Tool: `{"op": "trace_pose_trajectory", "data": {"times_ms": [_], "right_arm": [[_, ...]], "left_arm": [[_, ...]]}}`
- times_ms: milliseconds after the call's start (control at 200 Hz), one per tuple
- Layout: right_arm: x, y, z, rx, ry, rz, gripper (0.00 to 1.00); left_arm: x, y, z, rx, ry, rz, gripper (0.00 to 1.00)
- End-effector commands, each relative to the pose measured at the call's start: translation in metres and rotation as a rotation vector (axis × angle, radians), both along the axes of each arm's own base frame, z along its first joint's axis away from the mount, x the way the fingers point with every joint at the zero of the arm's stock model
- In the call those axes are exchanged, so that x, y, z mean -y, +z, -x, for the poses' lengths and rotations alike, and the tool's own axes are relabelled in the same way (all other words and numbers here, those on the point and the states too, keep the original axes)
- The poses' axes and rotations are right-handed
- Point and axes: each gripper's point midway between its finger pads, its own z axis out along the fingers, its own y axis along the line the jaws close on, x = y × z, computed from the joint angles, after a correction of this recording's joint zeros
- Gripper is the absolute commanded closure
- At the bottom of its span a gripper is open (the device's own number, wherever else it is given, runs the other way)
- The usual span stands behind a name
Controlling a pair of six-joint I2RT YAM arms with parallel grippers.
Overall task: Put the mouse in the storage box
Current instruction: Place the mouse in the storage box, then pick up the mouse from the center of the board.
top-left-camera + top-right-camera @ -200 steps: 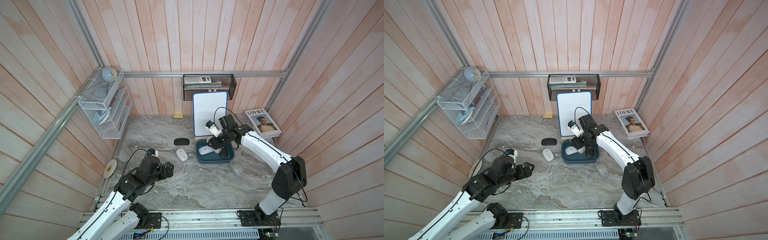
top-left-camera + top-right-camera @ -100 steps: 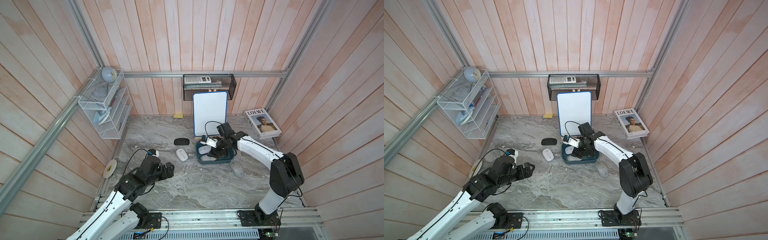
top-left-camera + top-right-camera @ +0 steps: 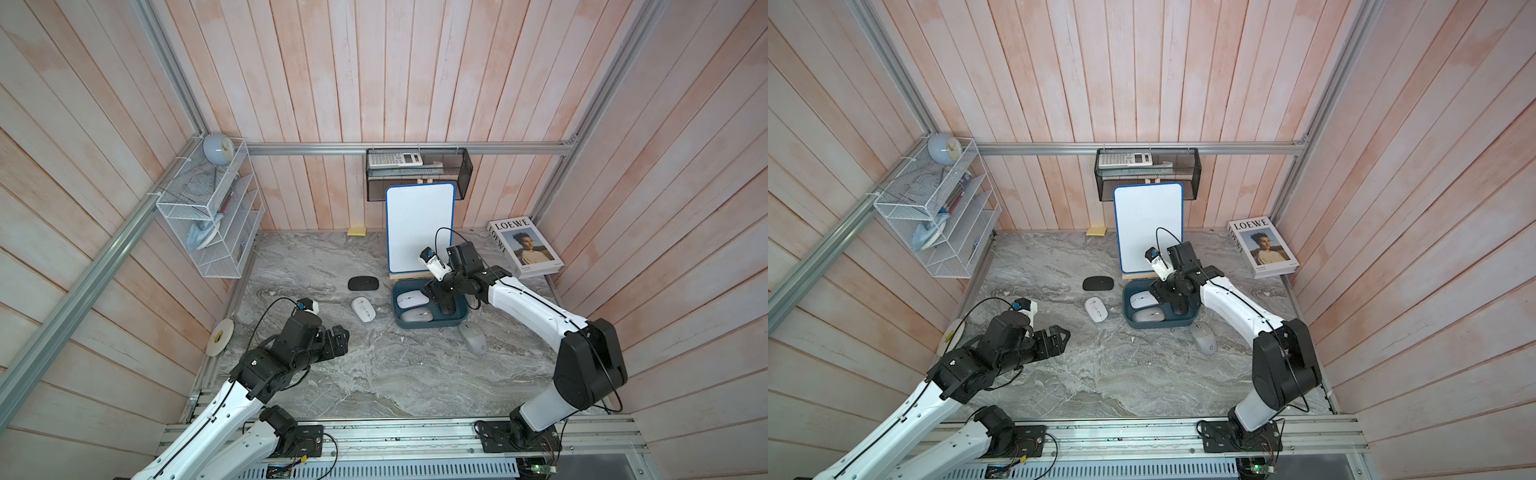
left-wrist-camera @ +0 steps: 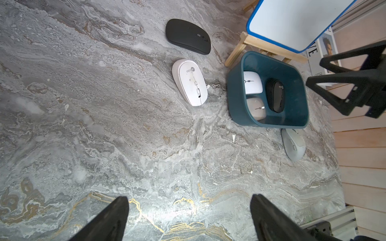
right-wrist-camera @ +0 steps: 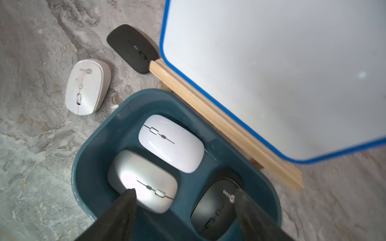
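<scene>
The storage box (image 3: 430, 325) (image 5: 92, 150) is a teal tub in front of the whiteboard. In it lie a white mouse (image 5: 171, 141), a silver mouse (image 5: 146, 177) and a black mouse (image 5: 215, 208) (image 3: 446, 308). My right gripper (image 3: 437, 291) (image 5: 184, 194) hangs open just above the box, its fingers either side of the silver and black mice and touching neither. On the table outside lie a white mouse (image 3: 363, 309) (image 4: 190, 82), a flat black mouse (image 3: 363, 284) and a grey mouse (image 3: 472, 337). My left gripper (image 3: 338, 340) (image 4: 189, 197) is open and empty, to the left of the white mouse on the table.
A whiteboard (image 3: 419, 224) on a wooden stand rises right behind the box. A book (image 3: 525, 247) lies at the back right, a tape roll (image 3: 219, 336) at the left edge. A white wire rack (image 3: 212, 224) and a black mesh basket (image 3: 417, 170) hang on the walls.
The right gripper dipped low into the storage box half a second ago and has lifted again, its jaws wider than a second ago. The left arm has not moved.
</scene>
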Motion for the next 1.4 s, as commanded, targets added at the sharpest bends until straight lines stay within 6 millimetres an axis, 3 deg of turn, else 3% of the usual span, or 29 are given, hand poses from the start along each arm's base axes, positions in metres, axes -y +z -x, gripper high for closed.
{"op": "trace_pose_trajectory", "data": {"times_ms": [0, 120, 365, 655, 870, 1055, 1230, 1395], "right_arm": [[0.041, -0.002, 0.013, -0.110, -0.346, -0.044, 0.23], [0.075, -0.007, 0.038, -0.213, -0.565, -0.093, 0.23], [0.117, -0.023, 0.094, -0.270, -0.661, -0.062, 0.11], [0.130, -0.065, 0.146, -0.479, -0.701, 0.024, 0.12], [0.122, -0.081, 0.143, -0.560, -0.597, 0.111, 0.05], [0.112, -0.110, 0.141, -0.591, -0.542, 0.129, 0.02], [0.131, -0.102, 0.121, -0.439, -0.606, 0.168, 0.02], [0.127, -0.096, 0.111, -0.421, -0.547, 0.166, 0.02]], "left_arm": [[0.001, 0.001, 0.001, 0.011, -0.014, -0.002, 0.04], [0.001, 0.001, 0.001, 0.015, -0.014, 0.000, 0.04], [0.003, 0.000, 0.000, 0.019, -0.021, 0.005, 0.04], [0.005, -0.001, 0.000, 0.018, -0.030, 0.014, 0.04], [0.005, -0.001, 0.000, 0.017, -0.032, 0.011, 0.04], [0.005, 0.001, 0.000, 0.024, -0.031, 0.014, 0.04], [0.006, -0.001, 0.000, 0.016, -0.034, 0.011, 0.04], [0.006, -0.002, -0.001, 0.013, -0.034, 0.006, 0.04]]}}
